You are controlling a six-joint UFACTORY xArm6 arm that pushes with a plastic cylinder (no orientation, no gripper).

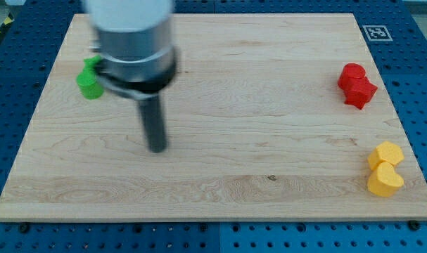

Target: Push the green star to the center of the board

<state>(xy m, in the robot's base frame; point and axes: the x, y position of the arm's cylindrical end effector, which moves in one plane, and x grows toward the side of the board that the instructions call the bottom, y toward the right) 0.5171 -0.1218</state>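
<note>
Rod, gripless (holding nothing), has my tip (157,149) lower-right of the green star-shaped block (91,79), misplaced for pushing it centreward across the wooden board (269,190).

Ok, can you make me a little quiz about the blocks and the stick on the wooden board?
1. True or false: my tip is touching the green star.
2. Which blocks sit nearest the view's bottom right corner? A) red B) yellow C) green
3. Fill in: the red blocks lie near the view's ____ edge of the board.

Key:
1. False. My tip stands apart from the green star, lower and to the view's right of it.
2. B. The yellow blocks sit there, one pressed against the other.
3. Right.
</note>
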